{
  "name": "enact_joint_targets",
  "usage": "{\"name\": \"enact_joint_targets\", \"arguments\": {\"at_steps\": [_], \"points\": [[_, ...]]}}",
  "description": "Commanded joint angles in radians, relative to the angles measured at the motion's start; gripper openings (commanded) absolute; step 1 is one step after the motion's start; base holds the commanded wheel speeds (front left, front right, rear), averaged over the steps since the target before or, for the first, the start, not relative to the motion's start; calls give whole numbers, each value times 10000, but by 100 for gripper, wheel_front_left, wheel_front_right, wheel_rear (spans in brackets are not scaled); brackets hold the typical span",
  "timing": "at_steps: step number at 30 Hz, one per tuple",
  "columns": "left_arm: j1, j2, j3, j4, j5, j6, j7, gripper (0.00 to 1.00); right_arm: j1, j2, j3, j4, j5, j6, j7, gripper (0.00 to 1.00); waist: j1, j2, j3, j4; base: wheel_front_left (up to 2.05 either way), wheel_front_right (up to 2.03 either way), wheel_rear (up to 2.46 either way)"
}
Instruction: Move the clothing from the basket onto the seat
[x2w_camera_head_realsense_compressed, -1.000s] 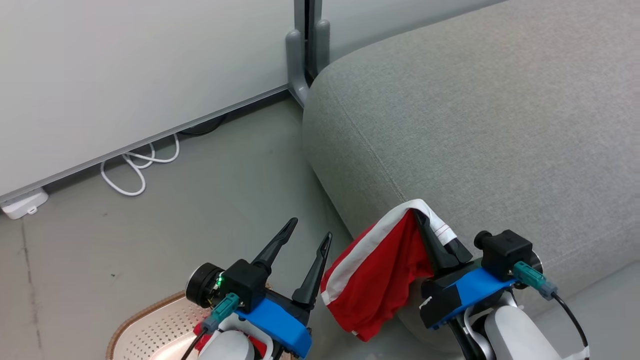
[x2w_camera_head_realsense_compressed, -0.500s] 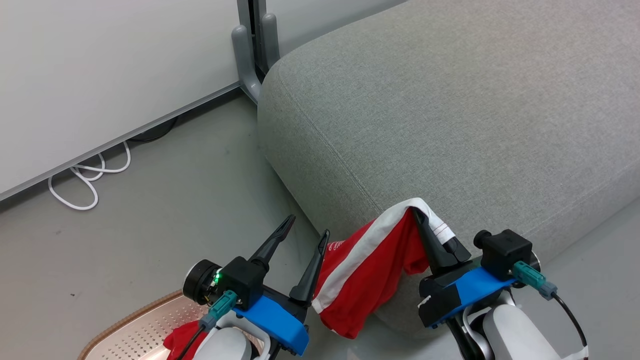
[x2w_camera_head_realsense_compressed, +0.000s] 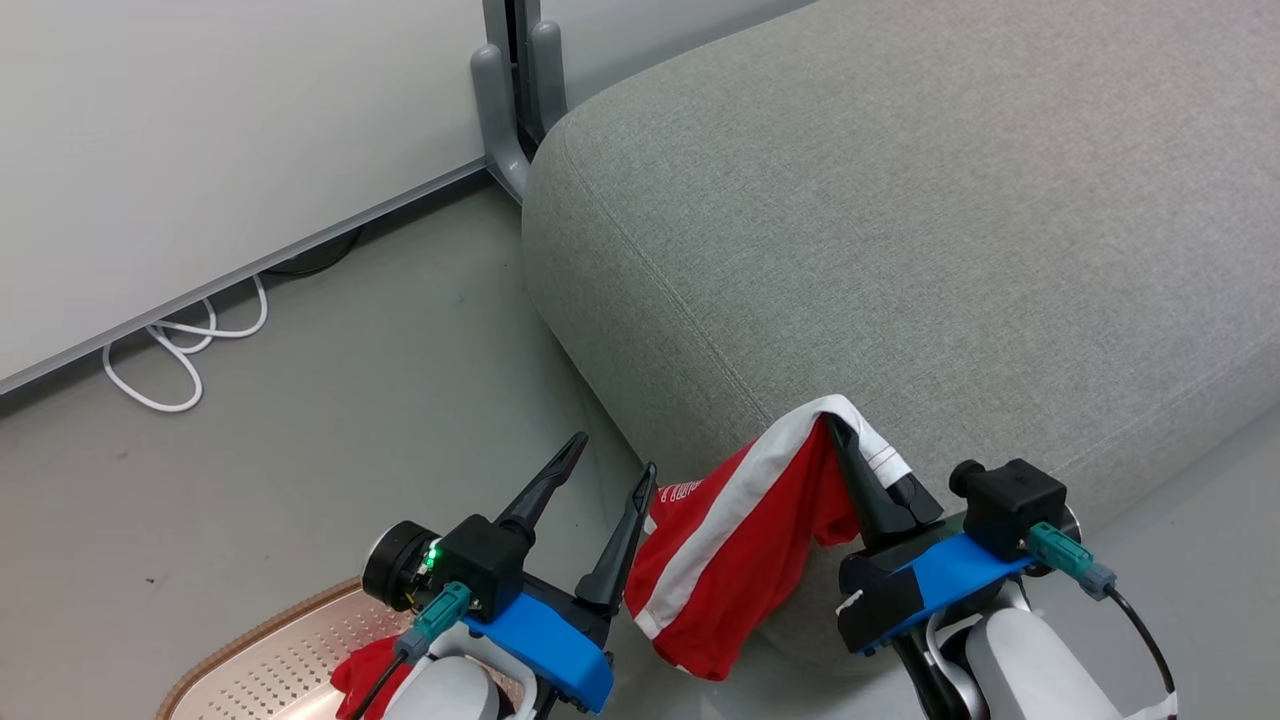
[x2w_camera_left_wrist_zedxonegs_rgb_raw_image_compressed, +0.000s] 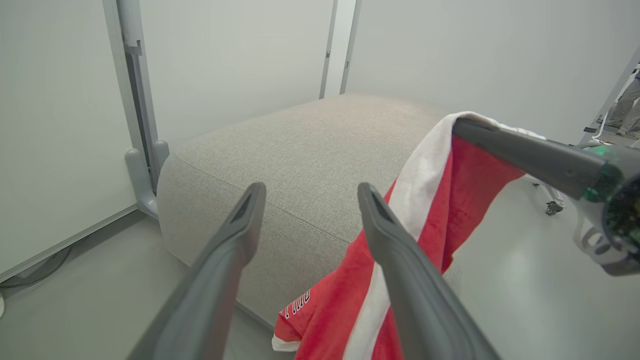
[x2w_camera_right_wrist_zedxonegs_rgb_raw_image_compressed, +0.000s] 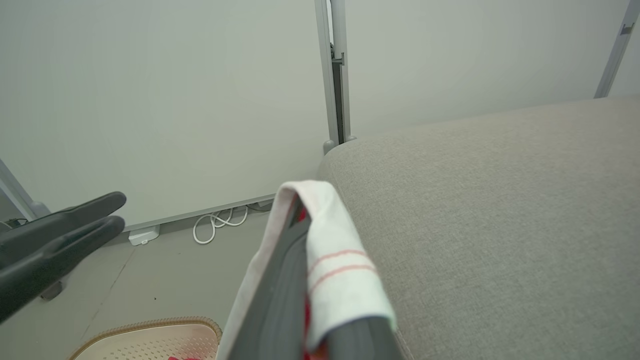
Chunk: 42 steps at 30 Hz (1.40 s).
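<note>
One red piece of clothing (x2w_camera_head_realsense_compressed: 730, 560) with white stripe and striped trim hangs from my right gripper (x2w_camera_head_realsense_compressed: 835, 430), which is shut on its top edge beside the front corner of the grey seat (x2w_camera_head_realsense_compressed: 900, 250). The cloth dangles against the seat's side, above the floor. My left gripper (x2w_camera_head_realsense_compressed: 615, 455) stands open just left of it, holding nothing. A second red piece (x2w_camera_head_realsense_compressed: 358, 672) lies in the cream basket (x2w_camera_head_realsense_compressed: 270, 650) at the lower left. In the left wrist view the open left gripper (x2w_camera_left_wrist_zedxonegs_rgb_raw_image_compressed: 310, 190) points at the seat (x2w_camera_left_wrist_zedxonegs_rgb_raw_image_compressed: 300, 145) with the cloth (x2w_camera_left_wrist_zedxonegs_rgb_raw_image_compressed: 430, 200) to its right. White trim (x2w_camera_right_wrist_zedxonegs_rgb_raw_image_compressed: 340, 270) drapes over my right gripper (x2w_camera_right_wrist_zedxonegs_rgb_raw_image_compressed: 297, 210).
A white wall panel runs along the left, with a looped white cable (x2w_camera_head_realsense_compressed: 180, 350) on the floor below it and a grey post foot (x2w_camera_head_realsense_compressed: 505, 100) at the seat's far corner. Bare grey floor (x2w_camera_head_realsense_compressed: 350, 450) lies between wall, basket and seat.
The whole head view has shifted, so the camera turned toward the seat. The hanging cloth has swung slightly left, showing white lettering. Both grippers keep their state.
</note>
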Motion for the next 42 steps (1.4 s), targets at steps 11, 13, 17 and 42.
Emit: {"name": "enact_joint_targets", "arguments": {"at_steps": [11,13,17,42], "points": [[-356,294,-106,-221,89,-19,-48,100,-1324,-9,-318,-421,-50,5,154,0,0,0,540,163,0,0,0],[-387,366,-154,-291,117,-19,-48,100,-1744,-7,-623,-556,59,5,292,0,0,0,724,254,0,0,0],[-601,523,-286,-492,182,-19,-48,100,-2749,-6,-1375,-847,121,5,709,0,0,0,1195,489,0,0,0],[-2139,1917,-867,-2373,891,7,224,100,-8870,-1878,-7731,-617,-86,7,3188,0,0,0,4785,1654,0,0,0]]}}
